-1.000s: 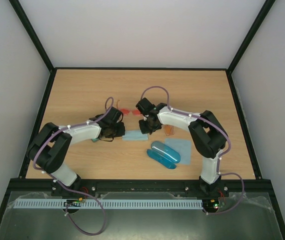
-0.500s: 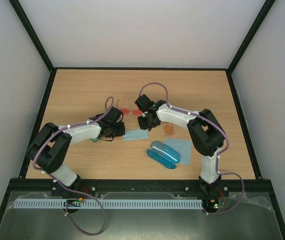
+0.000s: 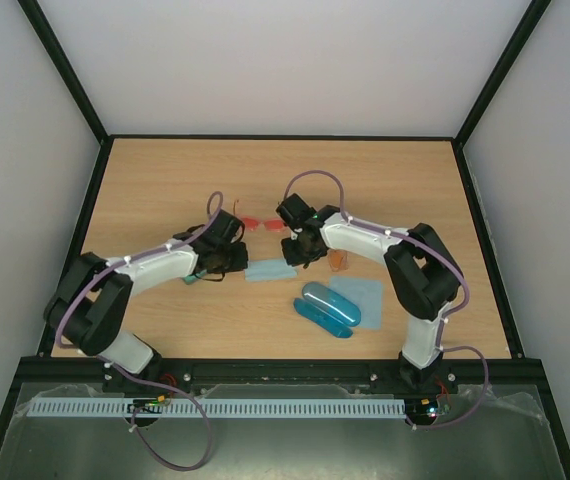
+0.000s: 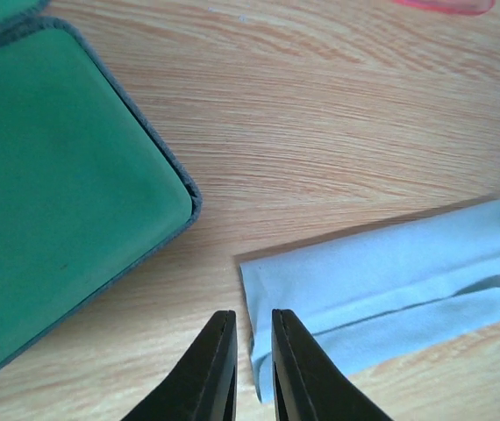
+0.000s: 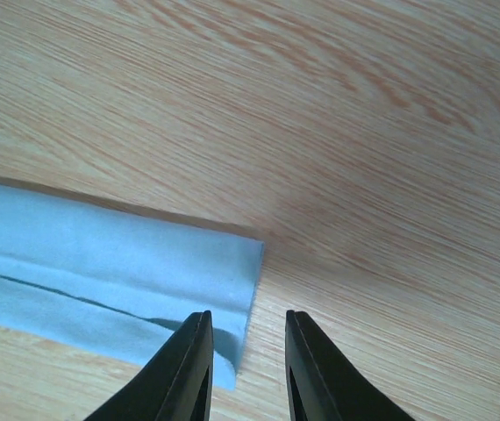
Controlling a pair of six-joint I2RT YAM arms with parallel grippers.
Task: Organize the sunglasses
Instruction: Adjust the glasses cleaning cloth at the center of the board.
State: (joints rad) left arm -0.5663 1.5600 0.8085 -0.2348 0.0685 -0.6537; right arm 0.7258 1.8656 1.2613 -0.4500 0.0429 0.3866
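The red-pink sunglasses [image 3: 262, 223] lie on the table behind and between both grippers; one of their lenses [image 4: 444, 4] shows at the top edge of the left wrist view. The orange sunglasses [image 3: 340, 262] lie just right of my right arm's wrist. A folded pale blue cloth [image 3: 270, 271] lies flat between the grippers. My left gripper [image 3: 233, 262] [image 4: 252, 316] hovers at the cloth's [image 4: 390, 285] left edge, jaws parted by a narrow gap. My right gripper [image 3: 290, 256] [image 5: 248, 316] stands open over the cloth's [image 5: 101, 263] right edge, holding nothing.
A green case [image 4: 57, 193] [image 3: 195, 277] lies left of the cloth, mostly under my left arm. A blue case [image 3: 327, 307] lies near the front, partly on a second flat blue cloth [image 3: 362, 292]. Black frame rails border the table.
My right gripper has opened from shut at the cloth's right end. The left jaws have parted slightly. The folded cloth stays flat on the table.
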